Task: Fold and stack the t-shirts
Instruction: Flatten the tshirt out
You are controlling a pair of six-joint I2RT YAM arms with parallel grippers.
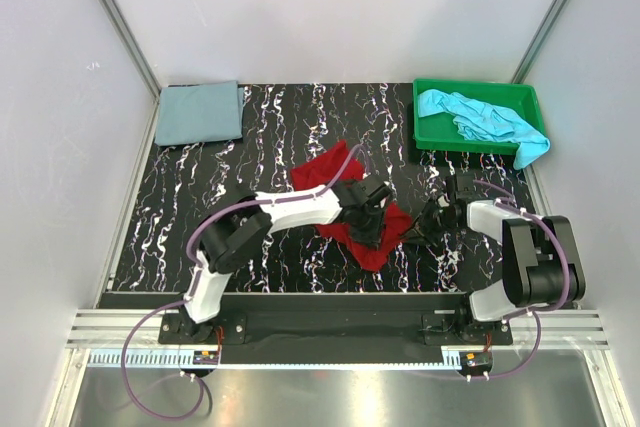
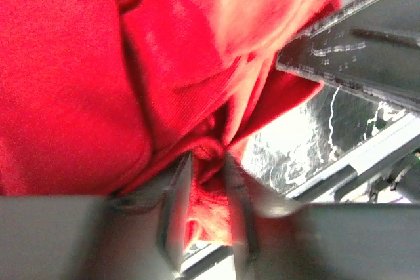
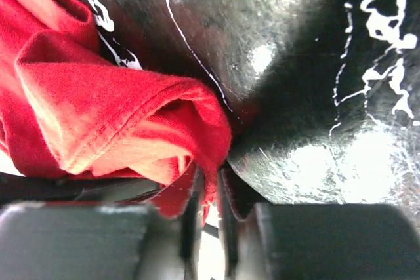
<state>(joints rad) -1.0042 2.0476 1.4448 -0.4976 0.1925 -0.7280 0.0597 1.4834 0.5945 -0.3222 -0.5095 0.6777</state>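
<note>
The deep red t-shirt lies bunched in the middle of the table. My left gripper sits over its near right part and is shut on a fold of the red cloth. My right gripper is at the shirt's right edge and pinches a thin hem of it. The grey-blue t-shirt lies folded flat at the back left. The light turquoise t-shirt lies crumpled in the green tray, one end hanging over its right corner.
The table top is black marble-patterned with white veins. White walls and metal posts close in the left, back and right. A metal rail with the arm bases runs along the near edge.
</note>
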